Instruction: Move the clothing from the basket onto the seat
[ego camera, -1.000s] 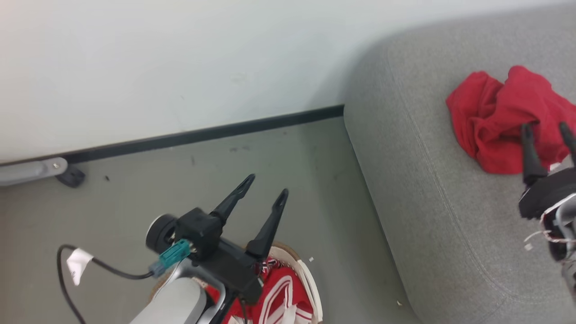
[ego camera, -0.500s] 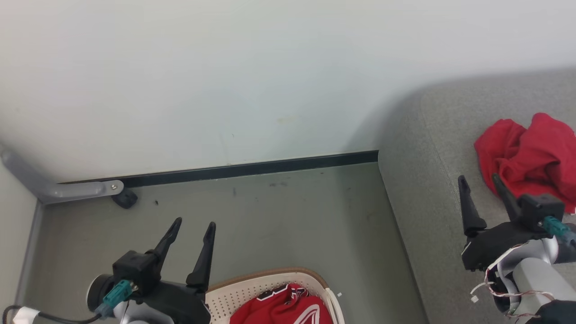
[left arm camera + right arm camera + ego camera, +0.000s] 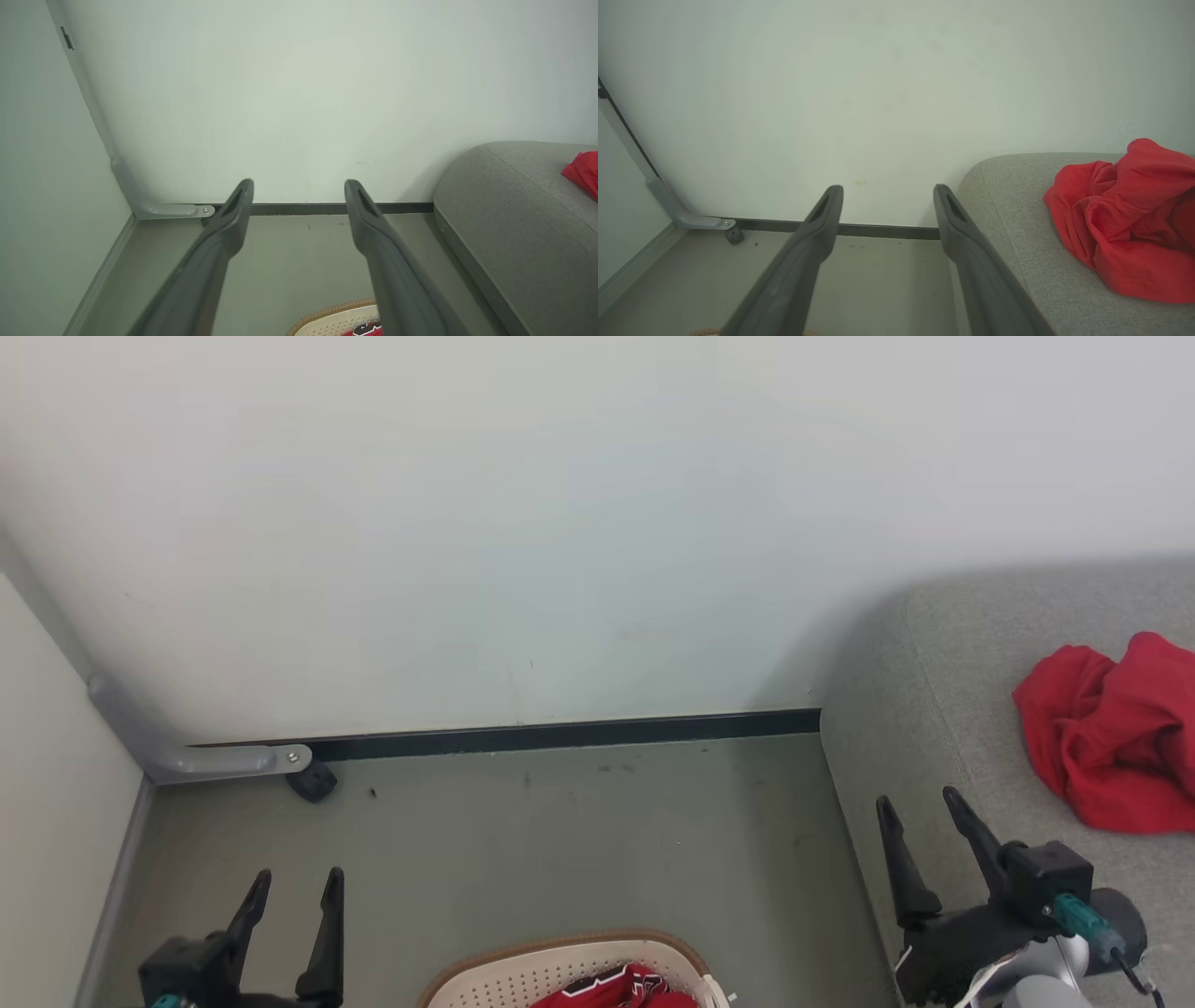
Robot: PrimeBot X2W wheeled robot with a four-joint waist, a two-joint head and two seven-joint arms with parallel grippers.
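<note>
Left pincer [image 3: 299, 875]: low left in the head view, above the floor [image 3: 579, 840], fingers pointing toward the wall [image 3: 560, 523]. Jaws stand well apart with nothing between them. In its wrist view the gap frames floor and skirting.

Right pincer [image 3: 916, 797]: low right in the head view, over the near edge of the seat [image 3: 943, 709]. Jaws are parted to much the same width and hold nothing. Near the red garment, not touching it.

Basket [image 3: 560, 940]: on the floor at the bottom edge of the head view, between the two pincers and beside the seat. Brown rim and cream perforated wall show; the rest is cut by the frame.

Jersey [image 3: 621, 991]: inside the basket, red with black and white marks. Its upper part shows above the frame edge.

Red garment [image 3: 1111, 737]: crumpled heap lying on the seat, well back from the rounded corner, partly cut by the right edge of the head view.

Seat: grey fabric, rounded corner close to the wall, stitched seam along its top.

Skirting [image 3: 560, 737]: black strip where the wall meets the floor, ending at the seat.

Grey bar [image 3: 215, 761]: runs down the left corner and bends along the floor line, with a black foot [image 3: 311, 782] at its end.
</note>
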